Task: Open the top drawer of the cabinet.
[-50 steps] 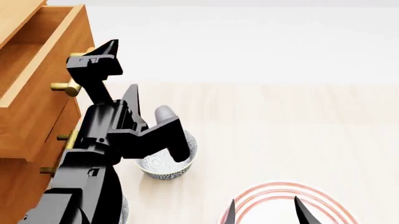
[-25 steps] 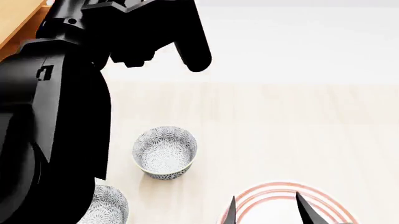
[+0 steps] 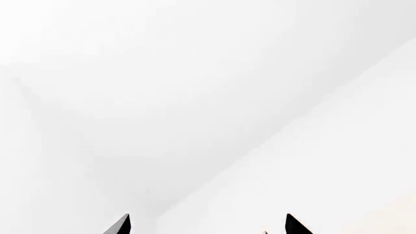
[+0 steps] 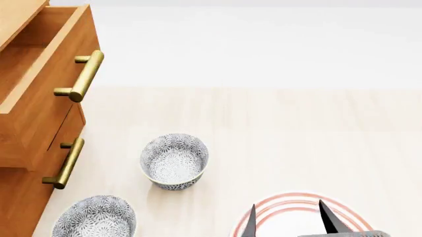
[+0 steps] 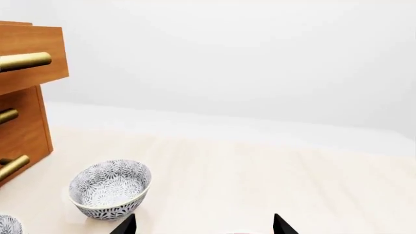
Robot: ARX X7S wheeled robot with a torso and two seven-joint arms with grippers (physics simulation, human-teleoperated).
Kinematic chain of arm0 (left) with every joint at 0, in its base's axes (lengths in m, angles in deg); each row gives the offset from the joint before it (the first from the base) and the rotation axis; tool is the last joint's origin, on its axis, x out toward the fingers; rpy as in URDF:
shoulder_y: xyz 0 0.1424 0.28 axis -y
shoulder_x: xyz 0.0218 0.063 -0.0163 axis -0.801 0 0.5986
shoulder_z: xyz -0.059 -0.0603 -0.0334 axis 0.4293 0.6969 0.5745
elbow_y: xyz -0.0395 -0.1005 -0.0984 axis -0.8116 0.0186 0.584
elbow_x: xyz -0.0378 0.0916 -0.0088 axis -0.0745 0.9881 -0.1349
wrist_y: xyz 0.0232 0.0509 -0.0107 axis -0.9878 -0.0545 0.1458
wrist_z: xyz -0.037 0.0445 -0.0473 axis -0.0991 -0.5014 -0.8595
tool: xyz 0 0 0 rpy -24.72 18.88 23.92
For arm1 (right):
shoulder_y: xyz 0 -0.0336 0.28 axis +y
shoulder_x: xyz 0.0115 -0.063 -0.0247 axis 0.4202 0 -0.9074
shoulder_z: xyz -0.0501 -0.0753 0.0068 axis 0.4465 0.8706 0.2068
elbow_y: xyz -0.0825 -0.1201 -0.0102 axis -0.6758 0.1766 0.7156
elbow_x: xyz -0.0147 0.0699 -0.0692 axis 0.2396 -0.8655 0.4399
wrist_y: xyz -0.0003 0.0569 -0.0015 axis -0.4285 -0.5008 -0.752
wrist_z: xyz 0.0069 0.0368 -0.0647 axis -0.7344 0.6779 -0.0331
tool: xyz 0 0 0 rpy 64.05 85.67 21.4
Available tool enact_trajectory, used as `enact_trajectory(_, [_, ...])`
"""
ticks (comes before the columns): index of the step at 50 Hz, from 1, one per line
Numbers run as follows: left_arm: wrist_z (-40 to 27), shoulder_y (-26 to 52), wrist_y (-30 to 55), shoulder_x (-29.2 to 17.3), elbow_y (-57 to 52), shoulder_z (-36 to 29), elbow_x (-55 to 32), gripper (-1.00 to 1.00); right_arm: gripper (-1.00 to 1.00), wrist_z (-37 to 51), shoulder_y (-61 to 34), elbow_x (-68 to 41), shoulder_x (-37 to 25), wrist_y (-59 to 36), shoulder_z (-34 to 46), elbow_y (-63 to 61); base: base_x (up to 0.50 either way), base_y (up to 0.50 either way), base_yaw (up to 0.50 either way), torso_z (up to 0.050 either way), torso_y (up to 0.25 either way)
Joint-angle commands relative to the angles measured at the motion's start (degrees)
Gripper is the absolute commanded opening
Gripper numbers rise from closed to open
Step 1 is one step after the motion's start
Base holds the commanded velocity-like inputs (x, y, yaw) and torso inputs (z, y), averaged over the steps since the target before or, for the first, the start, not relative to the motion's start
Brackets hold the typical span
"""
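The orange-brown cabinet (image 4: 20, 197) stands at the left of the head view. Its top drawer (image 4: 39, 94) is pulled out, showing a paler inner box, and its brass bar handle (image 4: 82, 76) is free. It also shows in the right wrist view (image 5: 32, 61). The lower drawers are shut. My left gripper (image 3: 204, 225) is out of the head view; its wrist view shows only white background between wide-apart tips. My right gripper (image 4: 290, 221) is open and empty above a red-ringed plate (image 4: 290, 207) at the bottom; its tips also show in the right wrist view (image 5: 204, 225).
A patterned bowl (image 4: 175, 160) sits on the pale wooden table near the cabinet, also in the right wrist view (image 5: 110, 187). A second patterned bowl (image 4: 96, 217) sits at the bottom left. The table top (image 4: 297, 133) runs to the right.
My left arm let go of the top drawer's handle, swung up across the head view and left it. The drawer stays pulled out. The right gripper shifted slightly.
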Motion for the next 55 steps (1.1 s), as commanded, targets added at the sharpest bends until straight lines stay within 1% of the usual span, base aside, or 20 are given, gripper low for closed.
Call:
enact_trajectory(1, [3.9, 1.9, 3.4, 2.1, 14.6, 23.7, 2.4, 1.00, 1.00, 0.1, -1.1, 0.0, 0.0, -0.5, 0.6, 0.5, 0.00, 0.00, 0.00, 0.000, 0.000])
enact_trajectory(2, [6.2, 1.9, 3.4, 3.0, 15.8, 25.7, 5.8, 1.00, 1.00, 0.2, -1.2, -0.1, -0.1, -0.8, 0.5, 0.3, 0.00, 0.00, 0.00, 0.000, 0.000])
enact_trajectory(3, [7.0, 1.7, 3.4, 3.7, 16.8, 28.2, 8.3, 1.00, 1.00, 0.2, -1.1, -0.1, -0.1, -0.7, 0.4, 0.4, 0.00, 0.00, 0.00, 0.000, 0.000])
enact_trajectory(4, [7.6, 1.0, 3.3, 3.6, 17.3, 28.0, 9.4, 1.00, 1.00, 0.2, -0.9, 0.1, -0.1, -0.3, 0.4, 0.8, 0.00, 0.00, 0.00, 0.000, 0.000])
enact_trajectory(8, [5.8, 0.4, 1.7, 3.9, 19.3, 29.8, 9.3, 1.00, 1.00, 0.6, -0.9, -0.1, -0.2, -0.7, 0.2, 0.5, 0.00, 0.00, 0.00, 0.000, 0.000])
enact_trajectory(12, [5.4, -0.4, 1.2, 3.7, 18.8, 28.2, 9.1, 1.00, 1.00, 0.8, -1.1, -0.3, -0.2, -1.1, 0.3, 0.2, 0.00, 0.00, 0.00, 0.000, 0.000])
enact_trajectory(17, [4.4, -0.6, 0.5, 3.9, 20.0, 28.4, 8.4, 1.00, 1.00, 1.0, -1.0, -0.3, -0.2, -1.3, 0.5, -0.3, 0.00, 0.00, 0.00, 0.000, 0.000])
enact_trajectory(21, [4.9, -2.0, 0.9, 3.4, 17.7, 25.7, 8.3, 1.00, 1.00, 1.1, -0.5, -0.4, -0.4, -1.0, 0.2, -0.3, 0.00, 0.00, 0.00, 0.000, 0.000])
enact_trajectory(28, [5.3, -3.0, 1.5, 2.9, 15.9, 24.6, 8.0, 1.00, 1.00, 1.5, -0.5, -0.7, -0.6, -1.4, 0.2, -1.1, 0.00, 0.00, 0.00, 0.000, 0.000])
enact_trajectory(34, [5.5, -3.8, 2.0, 2.7, 15.1, 24.1, 8.1, 1.00, 1.00, 2.1, -0.6, -1.0, -0.7, -2.1, 0.1, -2.1, 0.00, 0.00, 0.00, 0.000, 0.000])
enact_trajectory(40, [5.3, -5.1, 2.7, 3.5, 15.3, 24.9, 8.2, 1.00, 1.00, 2.2, 0.2, -0.9, -1.0, -1.6, 0.0, -2.4, 0.00, 0.00, 0.00, 0.000, 0.000])
enact_trajectory(42, [4.3, -6.3, 2.4, 4.1, 16.0, 25.9, 8.2, 1.00, 1.00, 2.4, 0.4, -0.9, -1.1, -1.7, -0.1, -2.7, 0.00, 0.00, 0.00, 0.000, 0.000])
enact_trajectory(45, [4.0, -8.8, 2.4, 4.2, 15.1, 25.2, 7.5, 1.00, 1.00, 2.5, 0.9, -0.7, -1.2, -1.2, -0.3, -2.7, 0.00, 0.00, 0.00, 0.000, 0.000])
enact_trajectory(48, [1.4, -10.8, 1.3, 4.6, 15.8, 26.5, 5.5, 1.00, 1.00, 2.5, 1.1, -0.8, -1.3, -1.1, -0.4, -2.6, 0.00, 0.00, 0.00, 0.000, 0.000])
enact_trajectory(53, [-7.1, -11.0, -0.8, 4.8, 20.1, 29.7, -4.5, 1.00, 1.00, 2.2, 1.6, -0.4, -1.3, -0.2, -0.1, -2.0, 0.00, 0.00, 0.00, 0.000, 0.000])
enact_trajectory(54, [-8.5, -11.4, -1.9, 4.7, 20.8, 29.1, -5.6, 1.00, 1.00, 2.2, 1.5, -0.4, -1.2, -0.1, -0.1, -1.7, 0.00, 0.00, 0.00, 0.000, 0.000])
enact_trajectory(55, [-10.2, -11.1, -2.2, 4.7, 21.9, 30.3, -7.7, 1.00, 1.00, 2.2, 1.3, -0.3, -1.2, -0.1, 0.0, -1.6, 0.00, 0.00, 0.00, 0.000, 0.000])
